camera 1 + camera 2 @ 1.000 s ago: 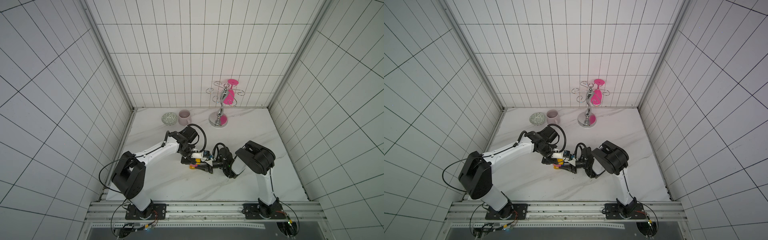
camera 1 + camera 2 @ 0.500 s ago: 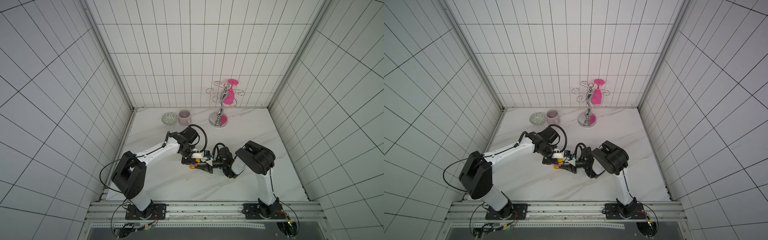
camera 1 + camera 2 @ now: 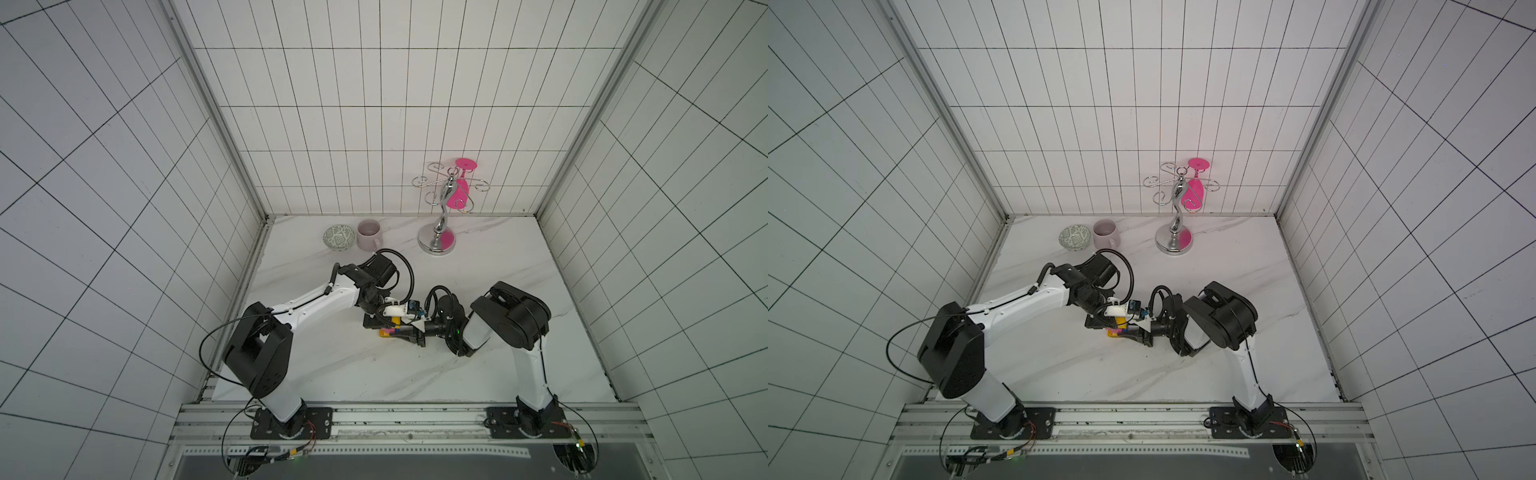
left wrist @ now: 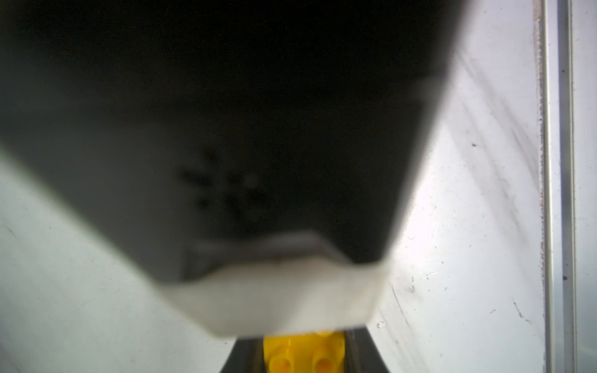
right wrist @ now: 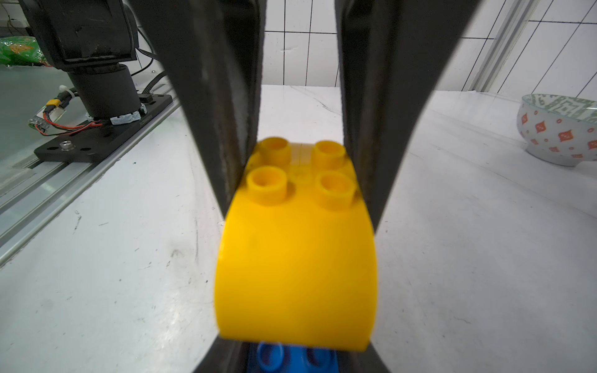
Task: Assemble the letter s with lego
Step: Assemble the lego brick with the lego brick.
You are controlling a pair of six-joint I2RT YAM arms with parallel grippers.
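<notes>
In both top views the lego [image 3: 390,331] [image 3: 1116,328] is a small yellow and pink cluster at the middle of the table, where my two grippers meet. In the right wrist view a yellow brick [image 5: 297,274] sits on top of a blue brick [image 5: 290,358]. My right gripper [image 5: 297,360] [image 3: 409,333] is shut on the blue brick. The left gripper's black fingers [image 5: 226,129] pinch the studded end of the yellow brick. In the left wrist view my left gripper [image 4: 303,355] is shut on that yellow brick [image 4: 303,352]. The right gripper's body blocks most of that view.
At the back of the table stand a patterned bowl [image 3: 339,237] [image 5: 559,129], a pale mug [image 3: 369,235] and a chrome stand [image 3: 436,241] with a pink glass [image 3: 457,193] hanging from it. The left arm's base [image 5: 97,97] and the front rail lie close by.
</notes>
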